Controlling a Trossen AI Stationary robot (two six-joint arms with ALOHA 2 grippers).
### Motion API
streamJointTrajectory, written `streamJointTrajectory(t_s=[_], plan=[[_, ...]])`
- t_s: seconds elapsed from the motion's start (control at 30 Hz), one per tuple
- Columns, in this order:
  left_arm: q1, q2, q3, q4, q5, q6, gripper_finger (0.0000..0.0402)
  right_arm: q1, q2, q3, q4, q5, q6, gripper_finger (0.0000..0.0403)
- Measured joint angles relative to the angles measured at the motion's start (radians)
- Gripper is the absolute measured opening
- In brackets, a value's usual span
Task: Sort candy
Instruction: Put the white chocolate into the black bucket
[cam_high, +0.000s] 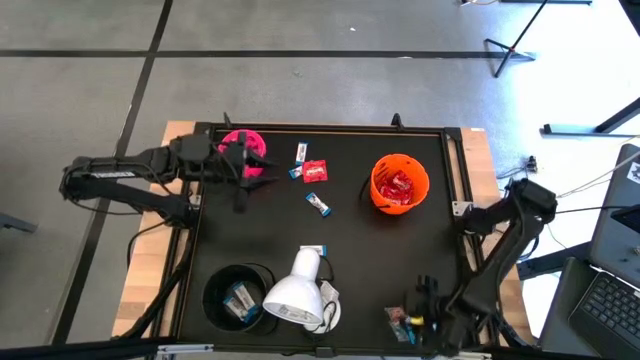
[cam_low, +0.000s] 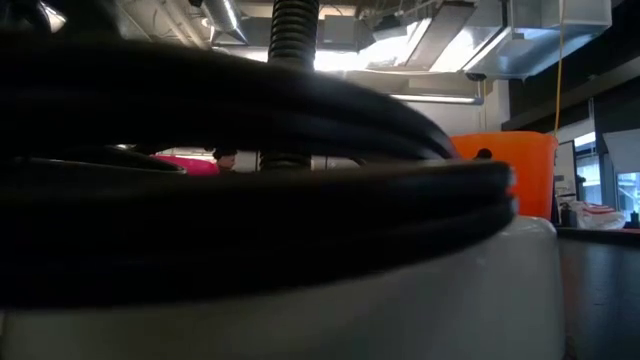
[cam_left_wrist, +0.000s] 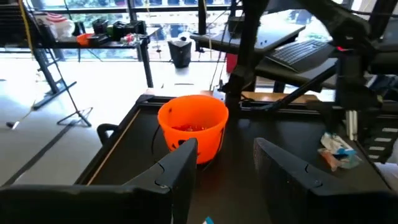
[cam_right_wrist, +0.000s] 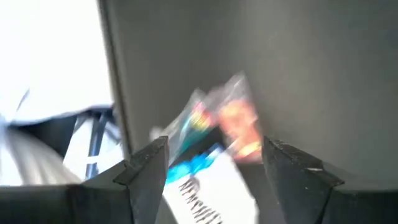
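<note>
Loose candy lies mid-table: a white-and-blue piece (cam_high: 301, 152), a red packet (cam_high: 315, 172) and a slim white-and-blue bar (cam_high: 319, 204). At the near right edge lies a small heap of wrapped sweets (cam_high: 398, 318). My right gripper (cam_high: 420, 318) hangs open just above it, pointing steeply down. In the right wrist view its fingers stand on either side of a clear-wrapped sweet (cam_right_wrist: 227, 121) and a white-and-blue wrapper (cam_right_wrist: 202, 196). My left gripper (cam_high: 250, 165) is open over the pink cup (cam_high: 245, 138) at the far left, nearly level, with nothing between its fingers (cam_left_wrist: 177, 168).
An orange cup (cam_high: 400, 183) holding red candy stands at the far right. A black cup (cam_high: 238, 295) with a white-and-blue piece sits at the near left, beside a white lamp head (cam_high: 295, 295). A black cable (cam_low: 250, 150) and that lamp block most of the low view.
</note>
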Motion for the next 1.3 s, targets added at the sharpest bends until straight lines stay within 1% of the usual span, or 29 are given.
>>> streamJointTrajectory(t_s=[0.2, 0.5, 0.7, 0.87, 1.13, 1.2, 1.3], plan=[[-0.009, 0.018, 0.0, -0.001, -0.009, 0.0, 0.0151, 0.05, 0.077, 0.0, 0.052, -0.103, 0.055, 0.0253], [-0.009, 0.066, 0.0, -0.004, -0.009, -0.004, 0.0151, 0.094, 0.137, 0.0, 0.055, -0.118, 0.107, 0.0253], [-0.009, 0.092, 0.0, -0.002, -0.009, -0.003, 0.0151, 0.09, 0.21, 0.005, 0.036, -0.2, 0.075, 0.0253], [-0.009, 0.1, 0.0, -0.002, -0.009, -0.003, 0.0151, 0.082, 0.218, 0.005, -0.053, -0.203, 0.072, 0.0253], [-0.009, 0.1, 0.0, 0.0, -0.01, -0.003, 0.0151, 0.009, 0.176, -0.003, -0.294, -0.139, 0.091, 0.0253], [-0.009, 0.1, 0.0, 0.0, -0.01, -0.004, 0.0151, -0.015, 0.167, -0.004, -0.323, -0.139, 0.093, 0.0253], [-0.009, 0.1, 0.0, -0.002, -0.009, -0.011, 0.0151, -0.037, 0.156, -0.004, -0.318, -0.153, 0.065, 0.0253]])
